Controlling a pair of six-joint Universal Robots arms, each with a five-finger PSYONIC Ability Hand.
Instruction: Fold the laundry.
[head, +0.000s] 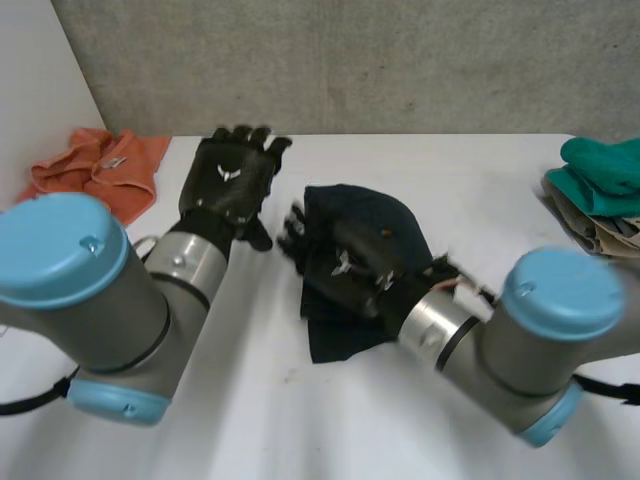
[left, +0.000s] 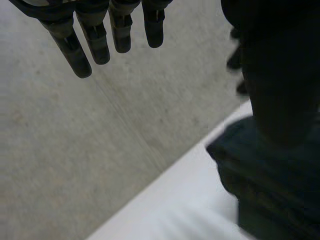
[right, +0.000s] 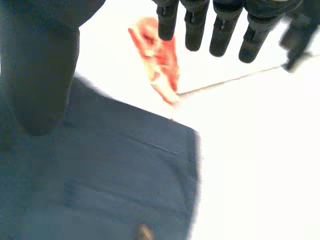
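Leftmost: crumpled orange cloth (head: 95, 170), well apart from the dark navy folded cloth (head: 375, 210). My left hand (head: 228, 185): just left of the navy cloth, fingers (left: 95, 42) straight, holding nothing. Navy cloth lies mid white tabletop (head: 300, 420). My right hand (head: 350, 265): over the navy cloth, fingers (right: 222, 35) straight, apart, gripping nothing. Teal folded stack (head: 600, 175): far right of it.

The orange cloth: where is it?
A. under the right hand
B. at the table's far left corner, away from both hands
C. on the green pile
B: the orange cloth lies at the far left of the table, apart from the left hand; the right hand is over the dark cloth.
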